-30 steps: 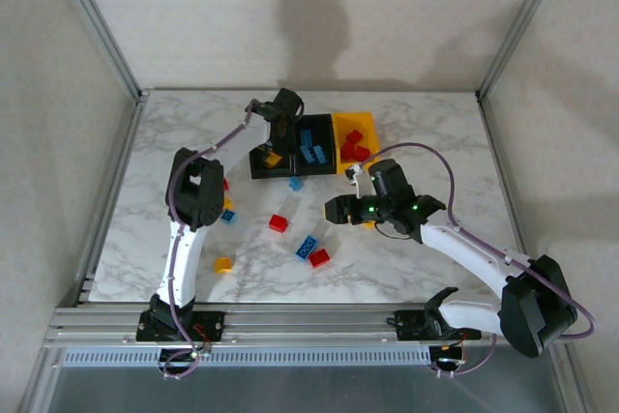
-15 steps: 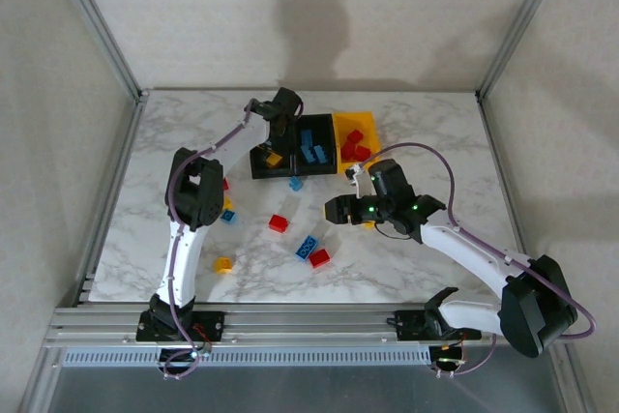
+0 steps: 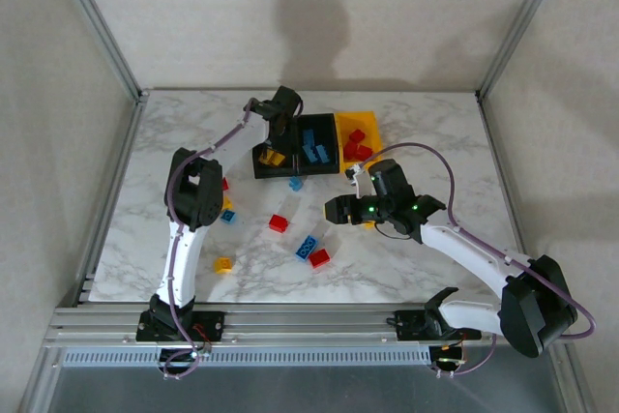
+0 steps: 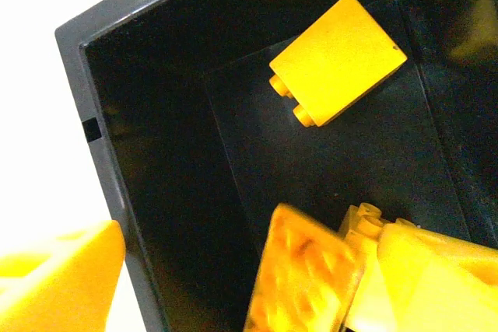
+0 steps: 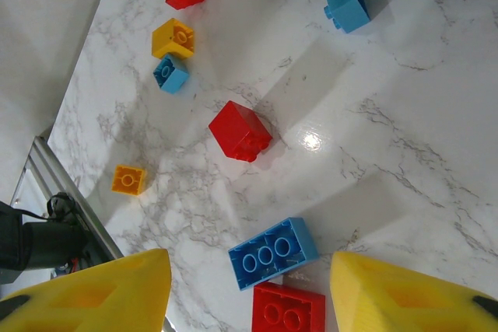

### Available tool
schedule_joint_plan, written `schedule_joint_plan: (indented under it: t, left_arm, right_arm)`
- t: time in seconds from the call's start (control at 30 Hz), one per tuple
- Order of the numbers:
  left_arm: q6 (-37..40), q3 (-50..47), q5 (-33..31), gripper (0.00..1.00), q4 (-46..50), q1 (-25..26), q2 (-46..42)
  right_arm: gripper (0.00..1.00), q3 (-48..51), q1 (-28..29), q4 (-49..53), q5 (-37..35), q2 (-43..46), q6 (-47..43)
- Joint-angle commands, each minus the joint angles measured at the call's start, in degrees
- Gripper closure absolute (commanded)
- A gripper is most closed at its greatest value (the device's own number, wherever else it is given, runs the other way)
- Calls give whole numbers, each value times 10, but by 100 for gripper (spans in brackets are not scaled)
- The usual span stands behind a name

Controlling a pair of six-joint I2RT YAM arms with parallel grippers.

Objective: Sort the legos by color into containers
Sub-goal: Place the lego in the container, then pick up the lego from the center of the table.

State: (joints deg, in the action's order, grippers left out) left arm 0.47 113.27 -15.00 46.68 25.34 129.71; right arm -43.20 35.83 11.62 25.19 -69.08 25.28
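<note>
**Left arm.** I reach forward from my base, elbow raised over the white marbled tabletop point(image 3: 435, 132), with my forearm running to the row of three joined plastic bins at the far side. My left gripper point(image 4: 249, 232) points down into the left-hand black bin point(image 4: 101, 153). Its yellow fingers stand wide apart, one over the bin wall and one over the bin floor. A blurred yellow studded brick point(image 4: 303, 277) sits just beside the inner finger; I cannot tell whether they touch. A second yellow brick point(image 4: 338, 60) lies on the bin floor, apart from both fingers.

**Right arm.** I bend leftward across the tabletop. My right gripper point(image 5: 249, 258) hovers open and empty above loose bricks, with a blue three-stud brick point(image 5: 272, 253) and a red brick point(image 5: 288, 312) below it.

**Bins.** The middle black bin point(image 3: 319, 170) holds blue bricks, and the yellow-orange bin point(image 3: 353, 118) holds red ones.
</note>
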Motion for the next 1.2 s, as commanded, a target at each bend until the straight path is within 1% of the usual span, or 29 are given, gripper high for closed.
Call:
schedule_joint_plan:
  t: [0.0,0.17,0.3,0.37,0.43,0.6,0.67,0.7,0.77,0.87,0.97,1.03,1.17]
  left_arm:
    - [1,13,8,15,-13,1,-27]
    - [-8,21,-1,18,-4,4,-38]
    - [-38,-11,12,19,-22,10,-89]
    - [-54,-51,27,19,-46,15,-130]
    - [-74,-98,42,19,-74,21,-176]
    - [-138,-232,100,19,-138,27,-290]
    - [-170,-296,135,19,-171,28,-337]
    - [-186,-331,155,19,-189,28,-360]
    - [-211,-386,175,19,-211,33,-398]
    - [-251,-470,204,19,-251,49,-451]
    - [-280,-528,187,19,-265,76,-486]
    - [-297,-558,189,19,-279,90,-500]
    - [-319,-590,183,20,-285,109,-509]
  right_arm:
    - [44,-4,3,10,4,10,-1]
    - [45,-7,3,9,-5,6,1]
    - [44,-18,3,9,-36,10,9]
    - [44,-31,3,27,-66,4,10]
    - [43,-44,3,52,-112,-6,16]
    - [41,-78,1,132,-254,-50,33]
    - [40,-84,-1,154,-287,-70,38]
    - [40,-87,-1,162,-299,-80,40]
    - [40,-90,-2,172,-323,-96,44]
    - [40,-86,-9,168,-330,-110,45]
    - [40,-87,-12,176,-343,-127,39]
    - [39,-84,-18,178,-352,-144,36]
    - [40,-69,-26,163,-349,-172,30]
